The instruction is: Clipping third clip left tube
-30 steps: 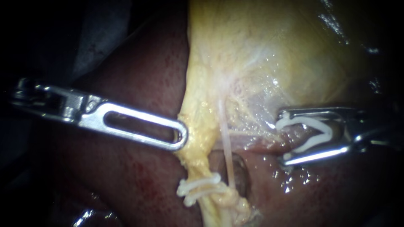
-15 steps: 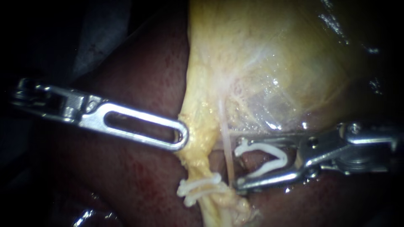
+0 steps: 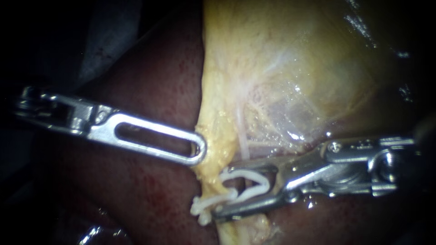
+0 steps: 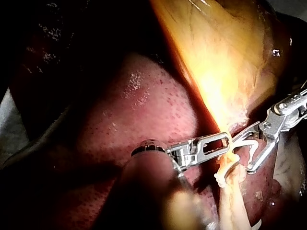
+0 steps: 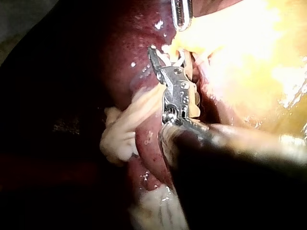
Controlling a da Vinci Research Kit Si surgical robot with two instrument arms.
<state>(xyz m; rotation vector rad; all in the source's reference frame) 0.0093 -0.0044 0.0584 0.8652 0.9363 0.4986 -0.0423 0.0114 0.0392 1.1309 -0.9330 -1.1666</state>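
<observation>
The dark red liver (image 3: pixel 150 90) was seen across the left and lower field, with the yellow gallbladder (image 3: pixel 290 59) lying over it at the upper right. From the gallbladder the left tube (image 3: pixel 217 136), a yellowish band, was seen running downward, and a thin pale tube (image 3: pixel 243 140) was seen just beside it on the right.

The right instrument (image 3: pixel 221 190) was brought in from the right, and a white clip (image 3: pixel 249 183) was carried spread in a V between its jaws, touched by both of them. The jaw tips were laid across the left tube, so that yellow tissue was seen between the clip's arms. Two closed clips (image 3: pixel 206 206) were seen on the same tube, touching the lower jaw tip.

The left instrument (image 3: pixel 200 152) was brought in from the left, and its slotted tip was set against the left edge of the left tube, above the clips. Whether the tissue was grasped by it could not be told.
</observation>
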